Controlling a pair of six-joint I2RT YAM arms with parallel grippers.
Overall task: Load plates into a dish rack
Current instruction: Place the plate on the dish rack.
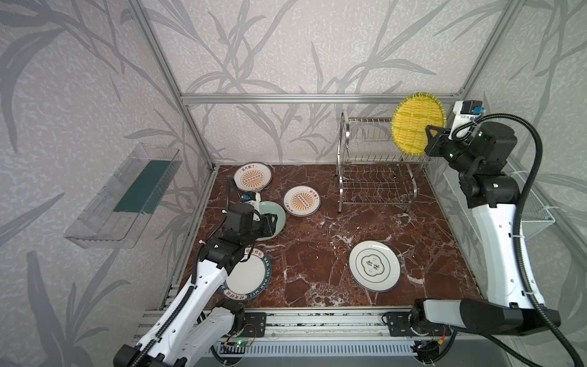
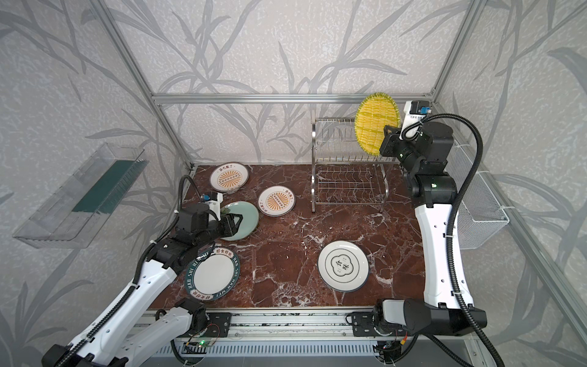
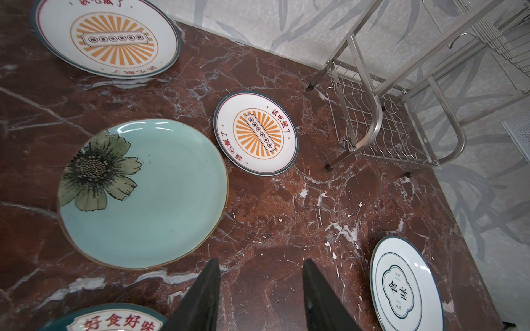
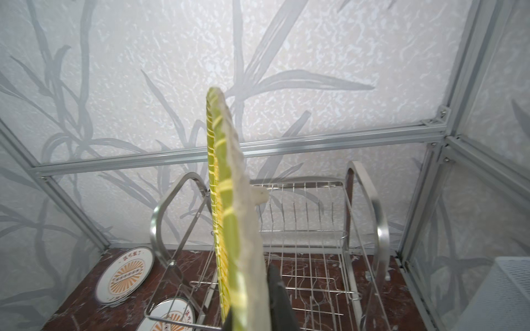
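My right gripper (image 1: 428, 139) (image 4: 249, 292) is shut on the rim of the yellow woven-look plate (image 1: 417, 124) (image 4: 229, 215). The plate stands on edge, high above the right end of the steel dish rack (image 1: 374, 178) (image 4: 315, 229), whose tiers are empty. My left gripper (image 1: 273, 224) (image 3: 261, 263) is open above the marble, beside the pale green plate (image 1: 279, 219) (image 3: 143, 195), with nothing between its fingers. Lying flat on the marble are two sunburst plates (image 1: 253, 177) (image 1: 301, 200), the teal-lettered plate (image 1: 251, 276) under my left arm, and the cloud-outline plate (image 1: 374, 266).
A clear plastic tray (image 1: 124, 197) hangs on the left wall. A white mesh basket (image 1: 524, 203) hangs on the right wall behind my right arm. Aluminium frame posts (image 1: 197, 133) edge the marble tabletop (image 1: 317, 248).
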